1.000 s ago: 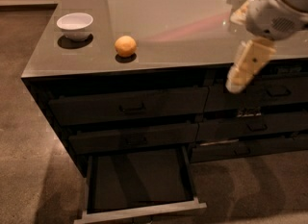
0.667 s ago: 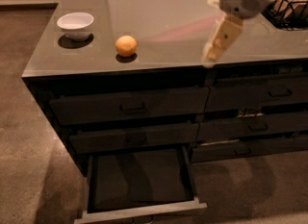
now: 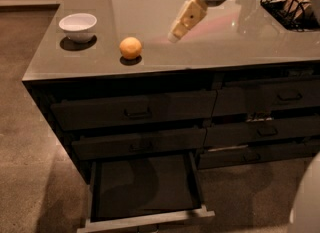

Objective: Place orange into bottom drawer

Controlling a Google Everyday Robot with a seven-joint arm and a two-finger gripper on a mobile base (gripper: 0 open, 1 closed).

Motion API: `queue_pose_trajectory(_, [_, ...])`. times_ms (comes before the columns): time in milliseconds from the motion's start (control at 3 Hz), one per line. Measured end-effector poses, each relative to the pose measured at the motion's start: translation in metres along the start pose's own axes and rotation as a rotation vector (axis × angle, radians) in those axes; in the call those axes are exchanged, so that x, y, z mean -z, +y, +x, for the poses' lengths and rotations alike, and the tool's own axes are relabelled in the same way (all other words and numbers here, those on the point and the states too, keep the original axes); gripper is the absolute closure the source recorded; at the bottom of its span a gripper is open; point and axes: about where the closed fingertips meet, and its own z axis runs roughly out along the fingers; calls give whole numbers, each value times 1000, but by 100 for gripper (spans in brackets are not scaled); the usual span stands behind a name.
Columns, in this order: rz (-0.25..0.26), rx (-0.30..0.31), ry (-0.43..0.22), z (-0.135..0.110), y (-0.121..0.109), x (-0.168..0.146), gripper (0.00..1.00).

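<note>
The orange (image 3: 130, 47) sits on the grey countertop (image 3: 200, 52), left of centre and near the front edge. My gripper (image 3: 176, 34) hangs over the counter, to the right of the orange and a little behind it, apart from it and holding nothing I can see. The bottom drawer (image 3: 145, 187) of the left column is pulled out, and its dark flat interior is bare.
A white bowl (image 3: 78, 26) stands on the counter left of the orange. A black wire basket (image 3: 290, 4) stands at the back right. Shut dark drawers with bar handles (image 3: 137, 112) fill the cabinet front. Brown floor lies around.
My gripper has moved forward and to the left, from in front of the right drawers to above the countertop, closer to the orange. The orange, bowl and drawer have not moved.
</note>
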Motion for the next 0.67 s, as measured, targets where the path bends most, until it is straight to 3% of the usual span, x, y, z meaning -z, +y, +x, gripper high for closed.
queue_pose_trajectory(667, [-31, -10, -40, 3, -3, -22, 0])
